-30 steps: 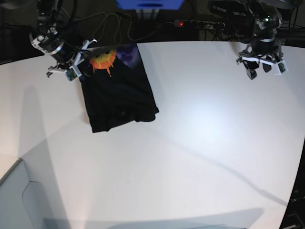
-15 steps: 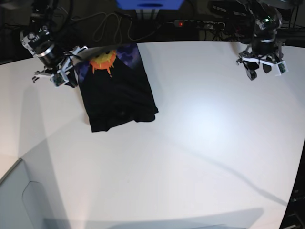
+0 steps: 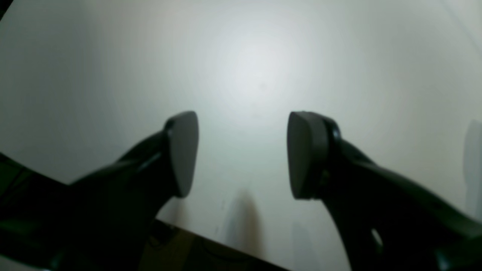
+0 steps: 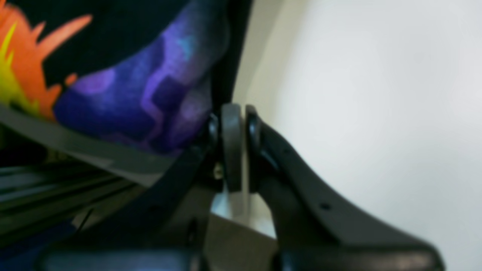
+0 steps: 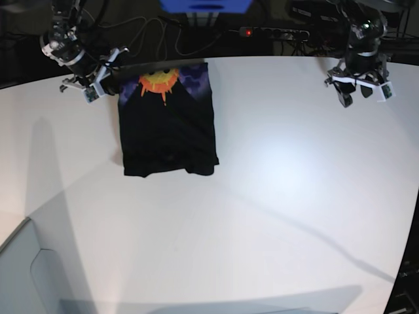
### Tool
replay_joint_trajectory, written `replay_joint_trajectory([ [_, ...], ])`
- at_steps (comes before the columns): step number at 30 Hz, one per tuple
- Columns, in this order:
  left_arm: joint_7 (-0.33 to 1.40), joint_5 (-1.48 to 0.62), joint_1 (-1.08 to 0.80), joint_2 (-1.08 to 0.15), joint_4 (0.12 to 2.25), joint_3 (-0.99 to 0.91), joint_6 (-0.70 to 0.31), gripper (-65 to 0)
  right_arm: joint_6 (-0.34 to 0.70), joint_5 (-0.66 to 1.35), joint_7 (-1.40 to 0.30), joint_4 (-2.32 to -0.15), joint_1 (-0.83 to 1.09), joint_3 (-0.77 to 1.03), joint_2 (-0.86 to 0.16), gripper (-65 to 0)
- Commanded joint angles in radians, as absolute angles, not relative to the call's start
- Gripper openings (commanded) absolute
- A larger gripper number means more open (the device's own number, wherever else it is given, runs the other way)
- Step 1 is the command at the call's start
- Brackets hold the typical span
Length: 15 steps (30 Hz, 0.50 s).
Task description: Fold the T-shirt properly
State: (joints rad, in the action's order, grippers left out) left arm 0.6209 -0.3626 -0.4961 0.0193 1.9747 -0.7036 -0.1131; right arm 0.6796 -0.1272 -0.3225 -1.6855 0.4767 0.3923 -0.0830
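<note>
The T-shirt [image 5: 168,124] lies folded on the table [image 5: 281,196]; right claw [image 4: 236,148] pinched together, left claw [image 3: 241,150] wide.

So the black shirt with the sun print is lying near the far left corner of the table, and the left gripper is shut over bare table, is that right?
Not quite: the left gripper is open, its jaws standing wide apart over bare table, as the left wrist view shows. The rest holds: the black T-shirt with the sun print lies near the table's far left corner in the base view.
</note>
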Motion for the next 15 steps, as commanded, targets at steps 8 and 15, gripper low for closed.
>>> replay_joint_trajectory([
  [8,0.598,-0.372,-0.507,0.012,1.994,-0.71,-0.116,-28.7,0.698,-0.108,-0.303,-1.732,0.495,0.384,-0.093,-65.0],
  [15,0.598,-0.424,-0.555,0.01,2.003,-0.71,-0.116,-29.0,0.698,-0.108,-0.314,-1.83,0.541,0.49,-0.081,-65.0],
])
